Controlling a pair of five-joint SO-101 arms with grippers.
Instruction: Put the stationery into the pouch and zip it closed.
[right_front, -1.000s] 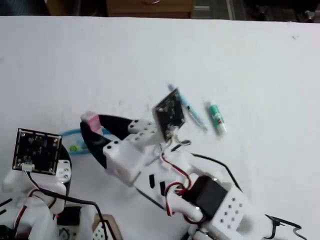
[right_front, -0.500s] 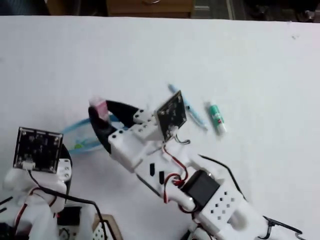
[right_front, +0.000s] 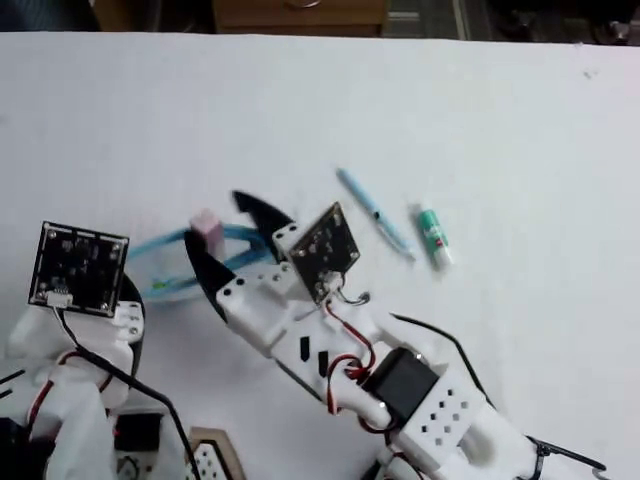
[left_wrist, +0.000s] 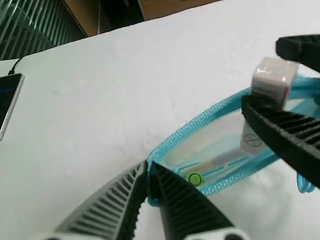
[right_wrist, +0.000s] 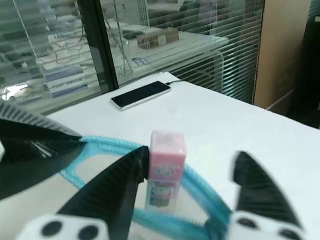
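At pouch (left_wrist: 202, 119) mouth, eraser (left_wrist: 270, 80) half-hidden, right gripper (right_wrist: 191, 155) agape, left gripper (left_wrist: 149, 166) pinching pouch end

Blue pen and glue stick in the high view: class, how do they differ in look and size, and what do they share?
The blue pen is long and thin; the glue stick is short and thick. The blue pen is one colour; the glue stick is green and white. Both lie flat on the white table, slanted much the same way, apart from each other and outside the pouch.

pouch (right_front: 155, 243): both ends hidden under arms | right fingers (right_wrist: 252, 182): one blurred
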